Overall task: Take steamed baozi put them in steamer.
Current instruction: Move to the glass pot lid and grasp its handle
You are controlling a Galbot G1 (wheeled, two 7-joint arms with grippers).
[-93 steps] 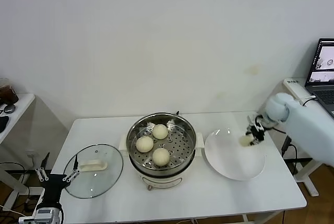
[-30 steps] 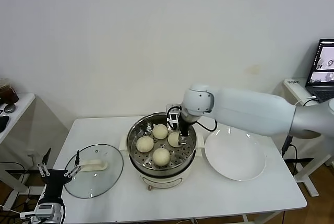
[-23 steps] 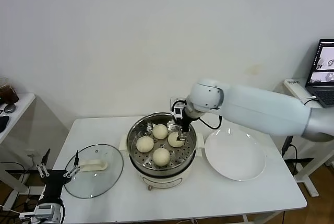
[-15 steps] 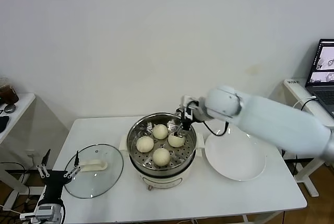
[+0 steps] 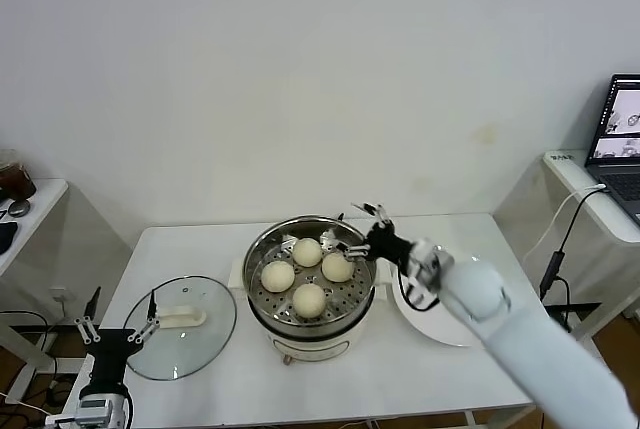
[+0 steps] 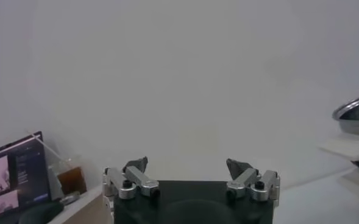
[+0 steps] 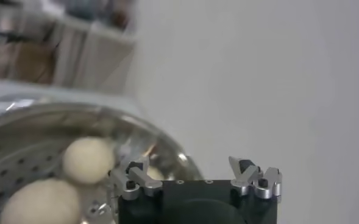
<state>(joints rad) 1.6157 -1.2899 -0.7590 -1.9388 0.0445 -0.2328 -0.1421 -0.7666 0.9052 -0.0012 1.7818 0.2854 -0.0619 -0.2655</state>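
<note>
The steamer (image 5: 256,253) stands mid-table on its white base. Four cream-white baozi lie on its perforated tray: one at the back (image 5: 306,251), one at the left (image 5: 277,275), one at the right (image 5: 337,267) and one at the front (image 5: 308,299). My right gripper (image 5: 362,230) is open and empty, just above the steamer's right rim. In the right wrist view the gripper (image 7: 190,167) is open, with two baozi (image 7: 88,159) and the steamer's rim (image 7: 75,115) beyond it. My left gripper (image 5: 115,334) is open and parked well above table height, off the table's left front corner; the left wrist view shows it (image 6: 188,165) empty.
A flat white plate (image 5: 412,313) lies right of the steamer, partly under my right arm. A glass lid (image 5: 205,341) with a white handle lies left of the steamer. A laptop (image 5: 620,129) sits on a desk at far right.
My right gripper carried the last baozi from the plate into the steamer, let it go at the right side, then drew back up and right over the rim, empty. The left arm stayed put.
</note>
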